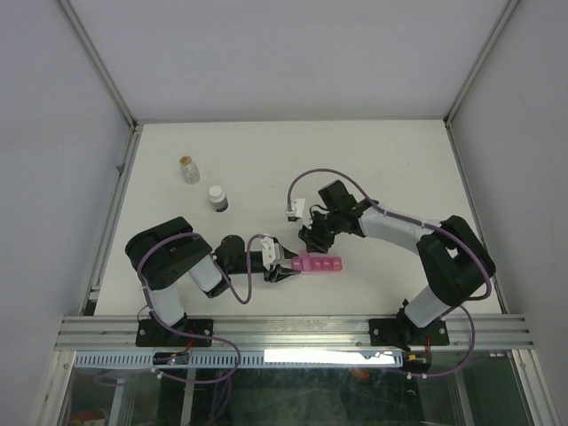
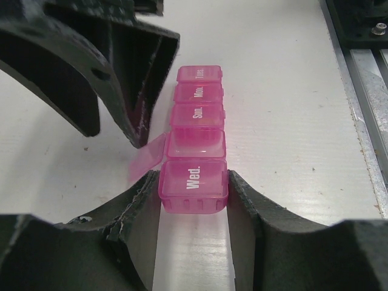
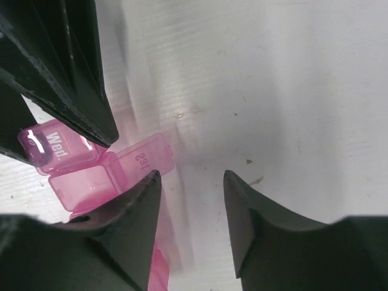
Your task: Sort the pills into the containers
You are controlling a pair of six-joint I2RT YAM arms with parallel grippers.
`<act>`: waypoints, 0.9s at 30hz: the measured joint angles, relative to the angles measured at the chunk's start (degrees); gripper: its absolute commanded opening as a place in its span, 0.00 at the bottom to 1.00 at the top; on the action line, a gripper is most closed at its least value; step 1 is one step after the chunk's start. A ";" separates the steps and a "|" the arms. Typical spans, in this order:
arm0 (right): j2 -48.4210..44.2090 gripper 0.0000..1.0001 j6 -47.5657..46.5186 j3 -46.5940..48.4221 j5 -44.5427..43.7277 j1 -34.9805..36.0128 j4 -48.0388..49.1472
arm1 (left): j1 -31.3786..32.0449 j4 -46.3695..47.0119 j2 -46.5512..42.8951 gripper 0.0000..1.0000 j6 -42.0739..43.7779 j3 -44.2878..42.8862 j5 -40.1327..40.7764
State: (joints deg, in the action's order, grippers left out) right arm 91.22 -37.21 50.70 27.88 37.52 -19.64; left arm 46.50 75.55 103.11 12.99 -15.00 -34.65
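Your organiser (image 2: pixel 197 121) lies flat on the table (image 1: pixel 399 160), just toward 6 o'clock from its middle, running 9 to 3. Your left claw (image 1: pixel 289 269) is clamped across the 9 o'clock end, one finger on each side wall of the "Wed." cell (image 2: pixel 193 182). That is the right hold: the side walls are the stiffest part, and it leaves every lid free.

Your right claw (image 3: pixel 189 176) hangs on the 12 o'clock side with its jaws apart and only bare table between them. One fingertip sits just beside the open lid (image 3: pixel 144 156) of the second cell, which has swung out toward 12 o'clock. I cannot tell whether it touches.

Expect the strip to be very light, thin-walled and slick. It will likely skate or tip on the smooth table if you press a lid without the left claw pinning it. Squeeze only enough to hold, since hard pressure could bow the walls or pop the strip out. The lids are small snap flaps on thin hinges, so work them at the free edge with one fingertip, gently.

No loose pills show. A clear bottle (image 1: pixel 190 169) and a capped bottle (image 1: pixel 217 198) stand well apart at 10 o'clock.
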 measured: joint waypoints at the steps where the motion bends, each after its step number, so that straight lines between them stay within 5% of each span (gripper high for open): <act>1: -0.31 0.60 0.09 0.55 0.15 -0.31 -0.33 | -0.09 0.28 0.24 0.00 -0.15 -0.02 0.00; 5: -5.64 0.66 -0.07 1.07 2.40 -2.99 -1.73 | -0.17 1.51 1.97 0.10 -0.87 -0.07 0.04; 12: -13.27 0.67 -0.55 2.62 6.56 -7.63 -4.44 | -0.85 2.01 2.89 0.56 -3.08 -0.61 0.87; 16: -13.49 0.67 -0.26 5.20 8.85 -8.85 -8.09 | -0.85 2.01 2.73 0.74 -4.48 -0.55 2.95; 23: -15.26 0.68 4.31 8.81 14.95 -9.03 -12.31 | -0.87 -2.29 -6.34 0.78 -7.32 1.11 7.72; 27: -17.59 0.68 7.54 8.83 18.40 -10.64 -12.96 | -1.73 -14.67 -20.31 0.79 -12.48 -0.55 12.11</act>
State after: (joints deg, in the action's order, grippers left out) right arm 73.63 -29.67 59.53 46.28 26.87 -32.60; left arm 44.77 60.88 82.81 0.51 -15.55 -22.55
